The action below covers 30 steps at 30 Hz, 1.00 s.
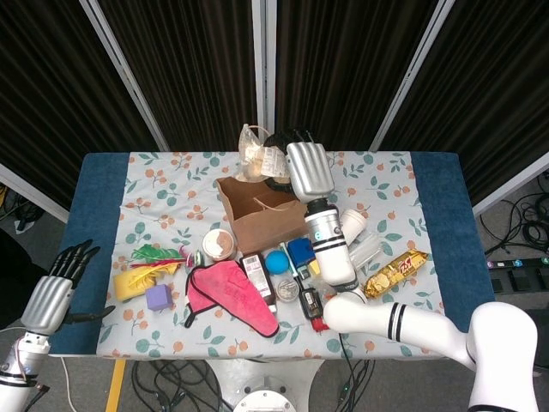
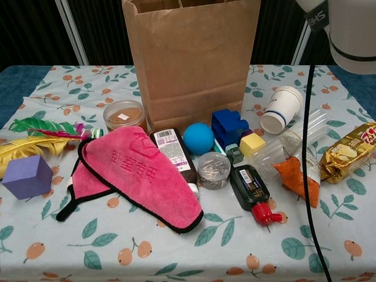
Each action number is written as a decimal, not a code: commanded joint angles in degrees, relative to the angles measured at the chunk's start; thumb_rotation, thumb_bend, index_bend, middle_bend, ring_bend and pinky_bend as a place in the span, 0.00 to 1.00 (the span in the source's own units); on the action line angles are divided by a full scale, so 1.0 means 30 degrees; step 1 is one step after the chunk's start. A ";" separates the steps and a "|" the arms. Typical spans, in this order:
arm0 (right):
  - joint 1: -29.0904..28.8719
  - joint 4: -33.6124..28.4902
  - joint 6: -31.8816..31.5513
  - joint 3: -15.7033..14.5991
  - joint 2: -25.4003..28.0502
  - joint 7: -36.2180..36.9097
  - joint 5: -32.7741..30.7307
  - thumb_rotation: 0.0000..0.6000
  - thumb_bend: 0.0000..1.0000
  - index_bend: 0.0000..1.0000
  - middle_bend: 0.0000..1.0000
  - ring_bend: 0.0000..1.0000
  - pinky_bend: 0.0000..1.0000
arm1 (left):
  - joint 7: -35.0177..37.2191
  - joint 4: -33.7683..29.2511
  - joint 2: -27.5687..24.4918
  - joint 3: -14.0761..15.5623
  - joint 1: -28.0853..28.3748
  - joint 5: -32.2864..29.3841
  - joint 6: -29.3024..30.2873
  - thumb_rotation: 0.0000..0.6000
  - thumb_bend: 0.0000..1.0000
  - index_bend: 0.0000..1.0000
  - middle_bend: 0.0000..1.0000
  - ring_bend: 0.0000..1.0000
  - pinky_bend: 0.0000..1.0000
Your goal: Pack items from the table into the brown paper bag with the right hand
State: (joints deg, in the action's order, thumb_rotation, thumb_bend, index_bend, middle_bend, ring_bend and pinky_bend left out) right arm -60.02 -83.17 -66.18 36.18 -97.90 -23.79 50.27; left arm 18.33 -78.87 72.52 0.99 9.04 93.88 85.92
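Note:
The brown paper bag [image 1: 268, 213] stands open at the table's middle; it fills the top of the chest view [image 2: 191, 59]. My right hand [image 1: 306, 168] hovers over the bag's far rim and holds a crumpled clear plastic packet [image 1: 257, 155] that hangs above the bag's back left corner. In the chest view only the right forearm [image 2: 352, 32] shows, at the top right. My left hand [image 1: 57, 292] hangs off the table's near left corner with its fingers apart and nothing in it.
In front of the bag lie a pink cloth [image 2: 138, 176], blue ball [image 2: 198, 138], blue block [image 2: 228, 126], yellow cube [image 2: 252, 144], paper cup [image 2: 282, 108], gold snack packet [image 2: 346, 153], orange packet [image 2: 296, 179], purple cube [image 2: 24, 176] and a jar [image 2: 124, 116].

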 commanded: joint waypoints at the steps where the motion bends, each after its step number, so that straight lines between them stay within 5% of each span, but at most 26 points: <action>1: 0.0075 0.0203 -0.0009 -0.0099 -0.0183 0.0751 -0.0267 1.00 0.21 0.47 0.40 0.25 0.19 | 0.0039 0.0045 0.0046 -0.0026 0.0086 0.0022 -0.0060 0.74 0.00 0.06 0.07 0.03 0.07; 15: 0.1471 -0.1579 -0.0747 -0.0951 0.0747 0.2170 -0.0439 1.00 0.13 0.47 0.39 0.24 0.19 | 0.0049 -0.0019 0.0133 0.0192 0.0174 0.0286 0.0003 0.74 0.00 0.06 0.07 0.03 0.07; 24: 0.1668 -0.2468 0.0195 -0.1367 0.1471 0.3192 -0.0074 1.00 0.00 0.22 0.26 0.09 0.04 | 0.0070 -0.0060 0.0075 0.0149 0.0178 0.0247 0.0145 0.73 0.00 0.06 0.07 0.03 0.07; 30: 0.1730 -0.2638 -0.0443 -0.1257 0.1620 0.3370 0.0252 1.00 0.00 0.20 0.25 0.07 0.02 | 0.0087 -0.0122 0.0063 0.0149 0.0211 0.0261 0.0166 0.74 0.00 0.06 0.07 0.03 0.07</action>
State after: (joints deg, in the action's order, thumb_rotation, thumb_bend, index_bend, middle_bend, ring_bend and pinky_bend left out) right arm -54.93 -90.91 -67.19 32.27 -93.21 -13.79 50.89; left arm 18.59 -79.24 72.71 1.44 9.67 94.66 86.41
